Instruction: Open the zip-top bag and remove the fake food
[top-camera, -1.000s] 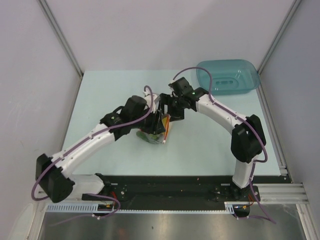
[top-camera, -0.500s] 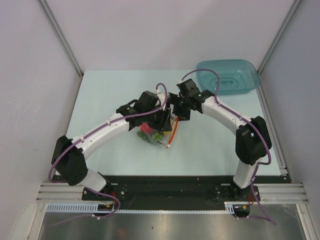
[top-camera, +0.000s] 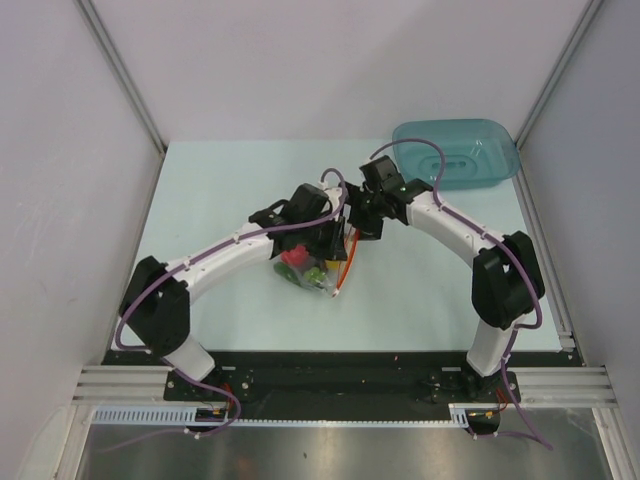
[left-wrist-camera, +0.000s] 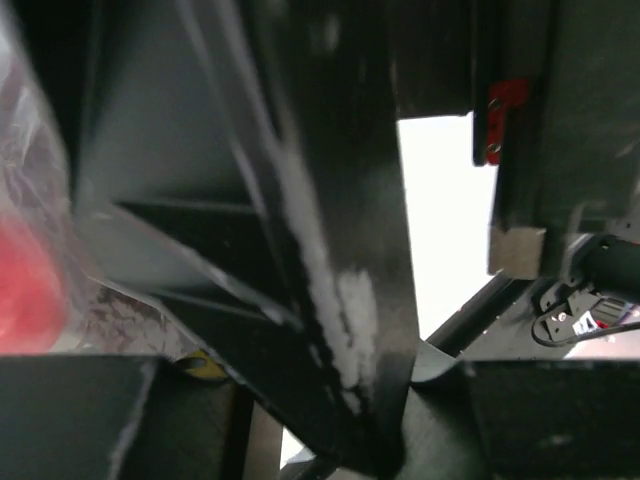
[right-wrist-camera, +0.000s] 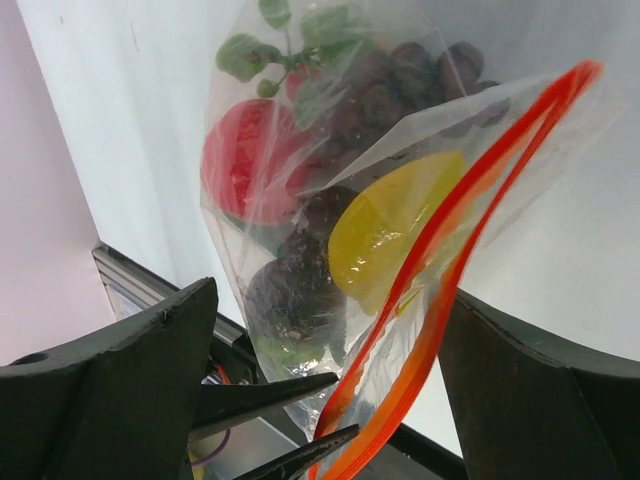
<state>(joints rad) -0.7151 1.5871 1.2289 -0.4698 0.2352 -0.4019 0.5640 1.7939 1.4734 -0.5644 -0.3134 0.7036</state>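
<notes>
The zip-top bag (top-camera: 318, 272) lies at mid-table, clear and crinkly, and its orange-red zipper strip (right-wrist-camera: 470, 210) runs diagonally. Inside it are the fake food pieces: a red fruit (right-wrist-camera: 250, 160), a yellow lemon piece (right-wrist-camera: 390, 230), purple grapes (right-wrist-camera: 400, 90), a dark round piece (right-wrist-camera: 290, 295) and green leaves (right-wrist-camera: 270, 50). My left gripper (top-camera: 332, 240) is closing on the strip's lower end with its thin black tips (right-wrist-camera: 345, 405). My right gripper (right-wrist-camera: 330, 295) is wide open, one finger on each side of the bag's mouth, and also shows from above (top-camera: 358, 228). The left wrist view is dark and blurred, with the red fruit (left-wrist-camera: 25, 290) at its left edge.
A teal translucent tray (top-camera: 455, 155) stands at the back right of the table. Both arms arch over the table's middle and meet above the bag. Grey walls close in the sides, and a black rail (top-camera: 330, 375) runs along the near edge.
My left arm has swung right and forward, and its gripper has come in closer to the bag's zipper edge. The bag has shifted slightly right. My right gripper has drawn back a little.
</notes>
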